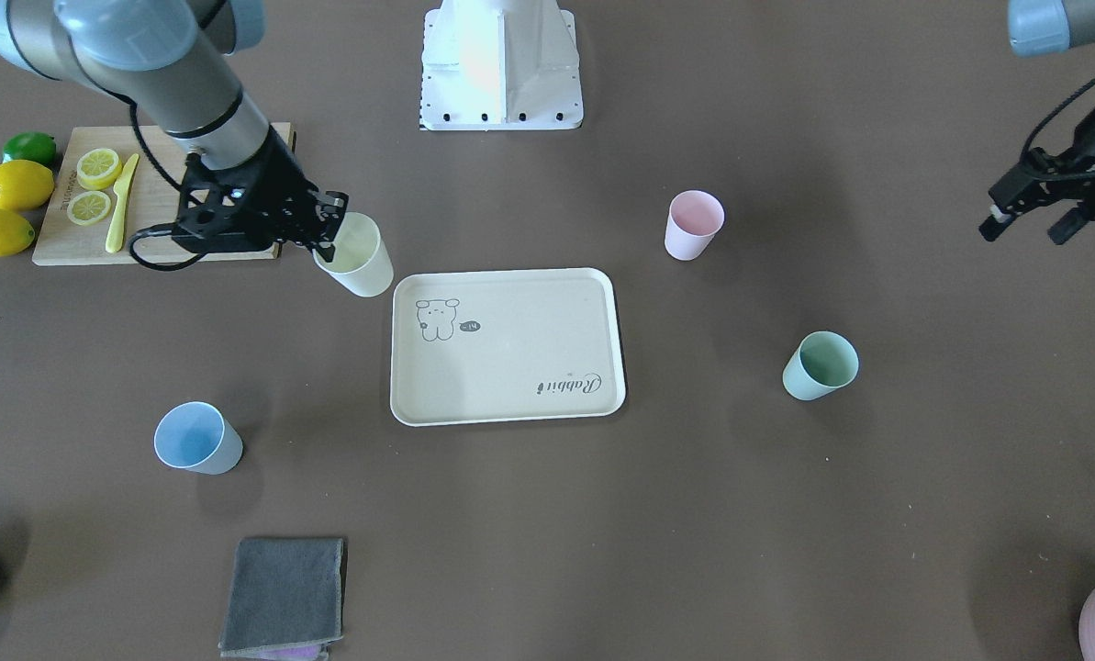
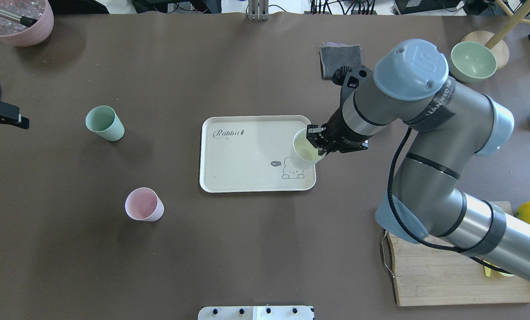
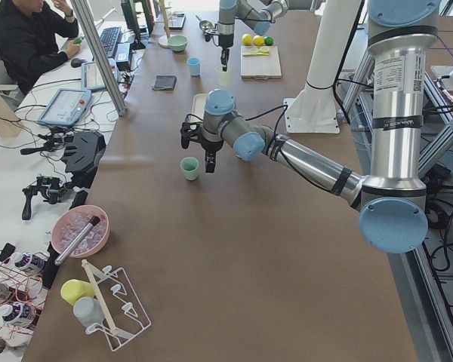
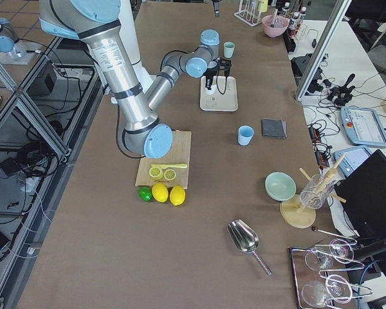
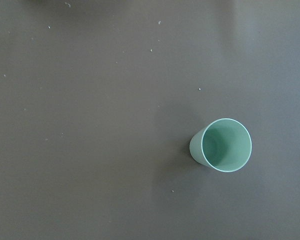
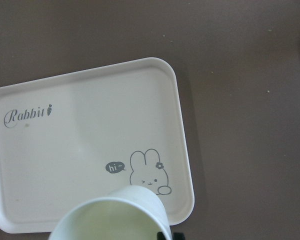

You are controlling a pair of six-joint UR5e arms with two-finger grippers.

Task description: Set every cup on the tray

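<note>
Hanging from right claw [image 1: 330, 237]: yellow cup [image 1: 360, 268] (rim pinched), by tray [image 1: 510, 372] corner.

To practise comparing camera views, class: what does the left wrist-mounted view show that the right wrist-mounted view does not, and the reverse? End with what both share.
Only the left wrist-mounted view shows the mint green cup, upright and alone on the brown table top. Only the right wrist-mounted view shows the tray, with its rabbit drawing and the word Rabbit, and the pale yellow cup, cut off by the bottom edge and overlapping the tray's corner. Both show that table top.
</note>
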